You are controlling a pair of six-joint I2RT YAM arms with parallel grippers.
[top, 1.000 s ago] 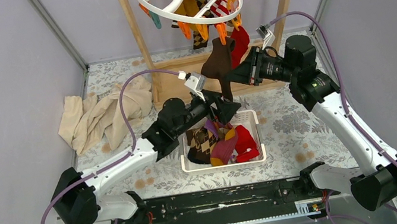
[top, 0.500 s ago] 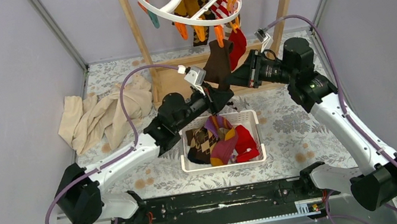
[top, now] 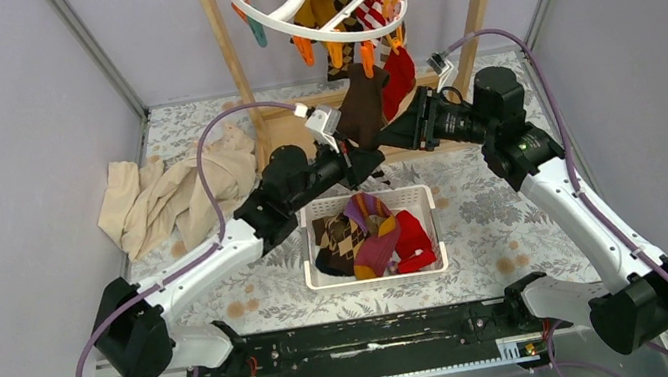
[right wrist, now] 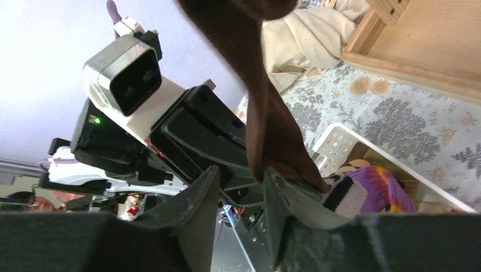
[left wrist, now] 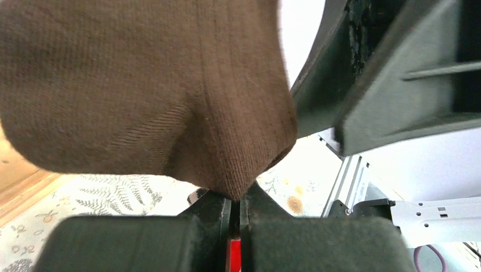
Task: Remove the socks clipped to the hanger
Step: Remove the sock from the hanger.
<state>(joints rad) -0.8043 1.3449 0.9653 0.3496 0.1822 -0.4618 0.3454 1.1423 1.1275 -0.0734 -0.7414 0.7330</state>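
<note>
- My left fingers (left wrist: 170, 241) are pressed together, pinching the low tip of the brown sock (left wrist: 142, 85). My right fingers (right wrist: 195, 207) stand apart, and the sock hangs loosely in the gap between them.
- Seen from above, the left gripper (top: 368, 161) and right gripper (top: 394, 133) meet at the sock's (top: 363, 108) lower half, above the far rim of the basket (top: 375, 280).
- The sock's top looks still held by an orange clip (top: 367, 57) on the hanger (top: 281, 21) (the clip bite is too small to confirm). Other socks also hang there, among them a red one (top: 400, 77).
- Risk: my pinch holds only the tip, so a hard pull could slip off the knit.
- Risk: the hanger hangs free, so a sideways tug may swing or tilt it instead of opening the clip.
- Risk: the right fingers sit around the sock and could snag it as I pull.
- Versus a second ago: my left was spread wide below the sock and has now closed on it. My right was clamped and has now loosened. My left arm has moved only slightly, staying at about the same height.
</note>
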